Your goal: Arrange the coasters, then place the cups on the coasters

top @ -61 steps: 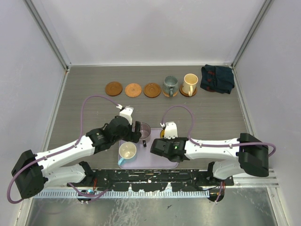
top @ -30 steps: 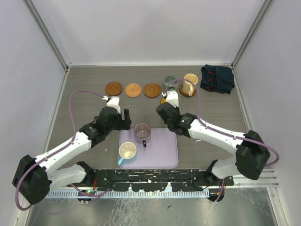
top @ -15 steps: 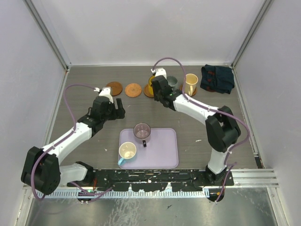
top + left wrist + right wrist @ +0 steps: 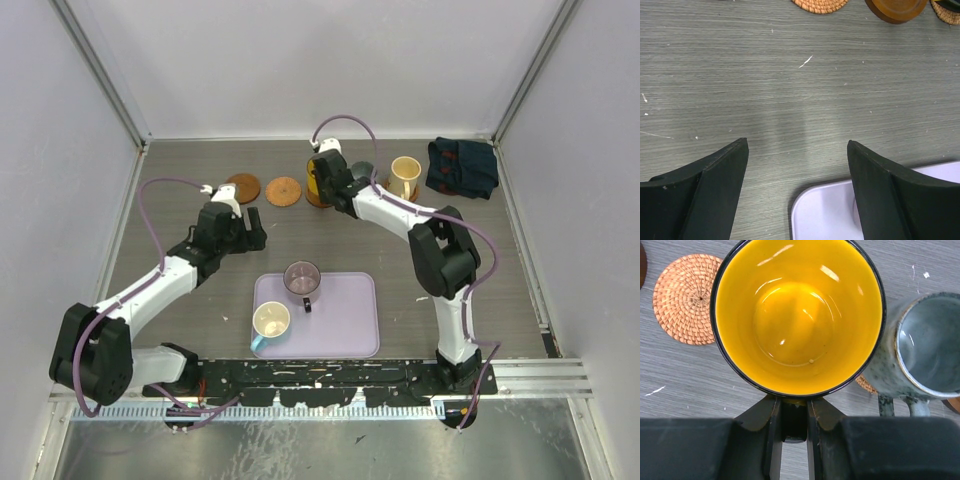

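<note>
Nearest the arm bases, a lavender tray [image 4: 350, 320] lies flat on the tabletop [image 4: 505, 250]. It carries two mugs, both upright: a cream and blue mug [image 4: 270, 321] at its near left corner, and a purple-grey mug [image 4: 302, 278] at its far edge.

The left end effector [image 4: 797, 145] hovers low over bare tabletop just beyond the tray's far left corner. Its fingers [image 4: 710, 192] are spread wide. Nothing is between them and they touch nothing.

The right arm reaches to the back row. The right end effector [image 4: 794, 412] is pinching the handle of the yellow mug [image 4: 797, 315], with both fingers pressed against it. The mug is upright and empty. A brown coaster lies under it, but whether the mug rests on it cannot be determined.

The back row runs from left to right as follows:
- A dark coaster [image 4: 243, 187], bare.
- A lighter woven coaster [image 4: 283, 190], bare, just left of the yellow mug.
- The yellow mug, held by the right end effector.
- A grey-teal mug [image 4: 920, 347], just right of the yellow mug. It is upright on a woven coaster whose edge shows beneath it.
- A cream mug [image 4: 404, 177], upright on a coaster.

A dark blue cloth [image 4: 462, 166] lies crumpled at the far right corner.

The tabletop is grey with a wood grain and shows small white scuffs. Pale walls [image 4: 330, 60] with metal corner posts enclose it on the left, right and far sides.
</note>
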Tool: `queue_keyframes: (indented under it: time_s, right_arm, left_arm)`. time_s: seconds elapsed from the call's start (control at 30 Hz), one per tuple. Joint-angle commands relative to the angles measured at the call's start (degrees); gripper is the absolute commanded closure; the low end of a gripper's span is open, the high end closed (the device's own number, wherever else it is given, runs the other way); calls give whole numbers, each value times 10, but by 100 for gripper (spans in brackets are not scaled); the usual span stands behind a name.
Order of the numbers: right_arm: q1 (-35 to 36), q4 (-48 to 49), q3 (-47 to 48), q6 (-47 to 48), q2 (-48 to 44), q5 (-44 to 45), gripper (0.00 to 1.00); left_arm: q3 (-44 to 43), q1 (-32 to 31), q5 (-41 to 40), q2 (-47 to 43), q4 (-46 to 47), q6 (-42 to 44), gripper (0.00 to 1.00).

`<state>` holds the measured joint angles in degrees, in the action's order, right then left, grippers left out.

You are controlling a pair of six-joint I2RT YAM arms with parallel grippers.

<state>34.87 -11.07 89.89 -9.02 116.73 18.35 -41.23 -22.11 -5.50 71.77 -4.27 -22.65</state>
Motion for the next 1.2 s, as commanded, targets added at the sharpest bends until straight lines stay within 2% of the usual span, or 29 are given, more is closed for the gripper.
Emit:
queue_keyframes:
  time_s: [0.0, 0.63, 1.17]
  right_arm:
    - [2, 50, 57, 10, -3, -3, 99]
    - [2, -30, 129, 7, 43, -6, 99]
    - [2, -25, 128, -7, 58, 28, 99]
  left_arm:
    - [-12, 2, 15, -2, 35, 1, 19]
    - [-8, 3, 20, 6, 37, -3, 19]
    - [-9, 3, 22, 26, 38, 1, 19]
